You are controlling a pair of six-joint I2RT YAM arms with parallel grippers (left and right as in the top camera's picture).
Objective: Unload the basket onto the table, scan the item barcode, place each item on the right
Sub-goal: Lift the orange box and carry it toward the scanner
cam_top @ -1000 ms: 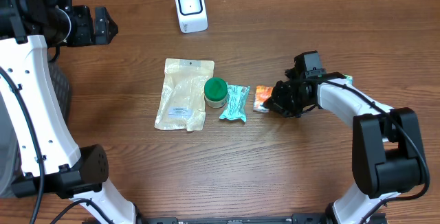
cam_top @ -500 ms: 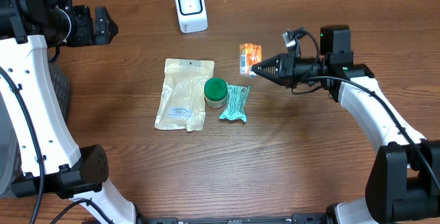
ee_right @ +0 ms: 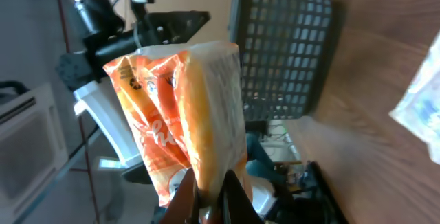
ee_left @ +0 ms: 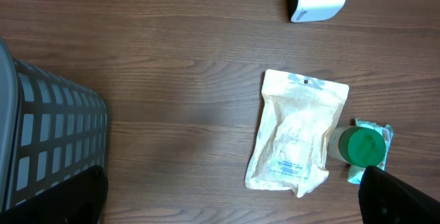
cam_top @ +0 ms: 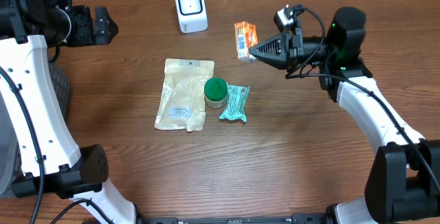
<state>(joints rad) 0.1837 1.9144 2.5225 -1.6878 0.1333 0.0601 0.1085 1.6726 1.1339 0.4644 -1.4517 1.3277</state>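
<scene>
while the right gripper (cam_top: 253,51) pinched the orange snack packet (cam_top: 243,39) tight between its jaws, it held the packet in the air, near the white scanner (cam_top: 190,8) and to its right. the left gripper (cam_top: 106,26) hung wide open over the far left of the wooden table (cam_top: 289,155), holding nothing.

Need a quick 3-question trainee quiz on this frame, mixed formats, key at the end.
1. True or false: the right pincer is shut on the orange packet.
2. What sits between the beige pouch and the teal packet? A) green-lidded jar B) white scanner C) orange packet
3. Fill in: the left pincer is ___.
Key: 1 true; 2 A; 3 open.
</scene>
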